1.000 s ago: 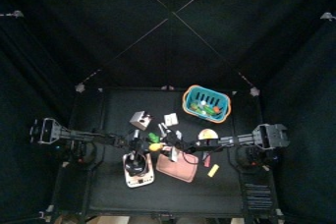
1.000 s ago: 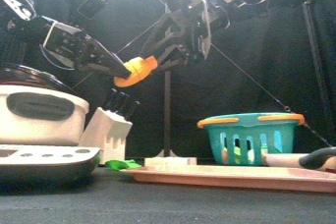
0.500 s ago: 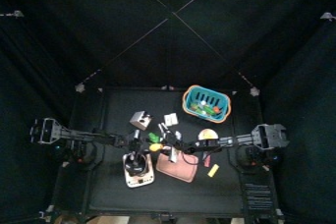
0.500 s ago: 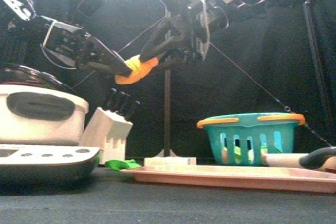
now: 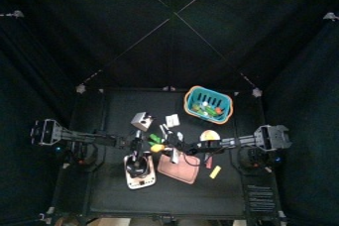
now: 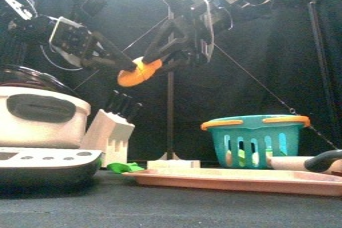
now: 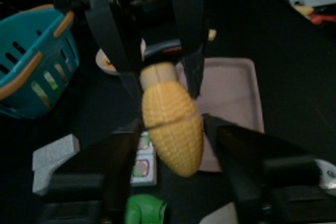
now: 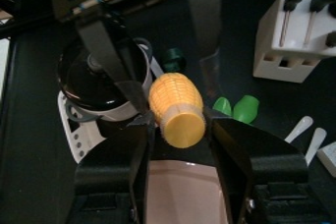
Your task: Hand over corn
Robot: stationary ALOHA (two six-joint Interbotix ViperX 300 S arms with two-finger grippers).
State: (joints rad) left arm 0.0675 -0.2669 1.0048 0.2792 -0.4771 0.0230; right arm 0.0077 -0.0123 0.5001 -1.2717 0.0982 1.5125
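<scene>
Top view: corn (image 5: 169, 148) hangs mid-table between my arms. Front view: it is aloft, clear room below. Left wrist view: my left gripper (image 7: 175, 149) stands apart, released. Right wrist view: my right gripper (image 8: 176, 130) clamps the corn; likely light, rigid, slick.

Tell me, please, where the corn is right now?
In the front view the corn is up in the air left of centre, held between the right gripper's jaws, with the open left gripper around its other end.
</scene>
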